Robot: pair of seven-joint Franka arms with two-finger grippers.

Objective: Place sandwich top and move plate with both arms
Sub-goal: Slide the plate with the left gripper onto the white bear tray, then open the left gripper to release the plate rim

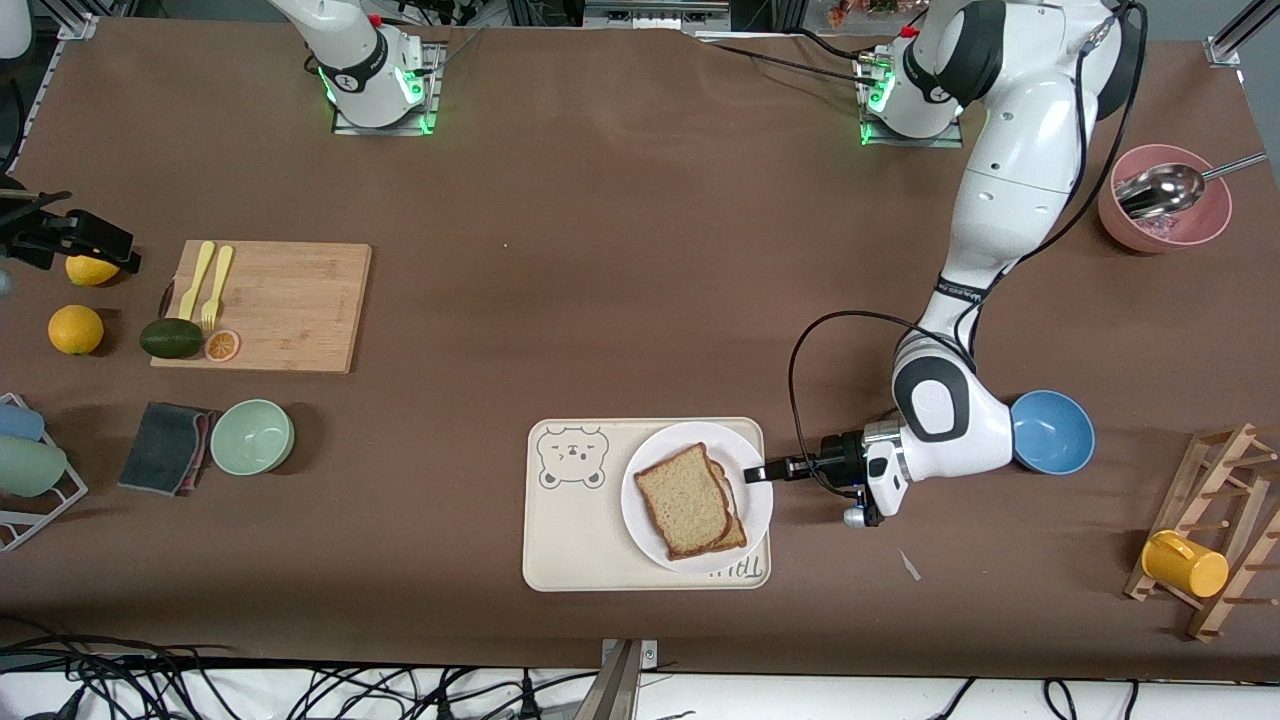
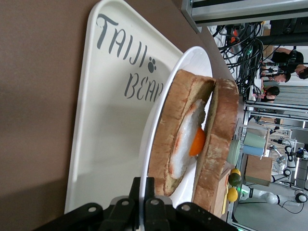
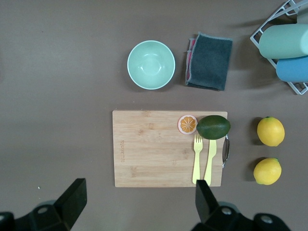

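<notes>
The sandwich top (image 1: pixel 685 500), a plain tan bread slice, lies on the egg-bearing slice on the round white plate (image 1: pixel 670 440). The plate is held just above the cream bear tray (image 1: pixel 580 530). In the left wrist view the top slice (image 2: pixel 221 134) rests on the fried egg (image 2: pixel 190 139) and the lower slice. My left gripper (image 1: pixel 755 473) is shut on the plate's rim at the side toward the left arm's end; its own view shows the gripper (image 2: pixel 149 185) pinching the rim (image 2: pixel 192 57). My right gripper (image 3: pixel 139 192) is open and empty, high over the table by the cutting board; it is at the left edge of the front view.
A blue bowl (image 1: pixel 1052 432) sits close by the left arm's wrist. A pink bowl with a metal scoop (image 1: pixel 1165 200) and a wooden mug rack (image 1: pixel 1200 540) stand at the left arm's end. A cutting board (image 1: pixel 265 305), green bowl (image 1: pixel 252 436) and lemons (image 1: pixel 75 330) lie at the right arm's end.
</notes>
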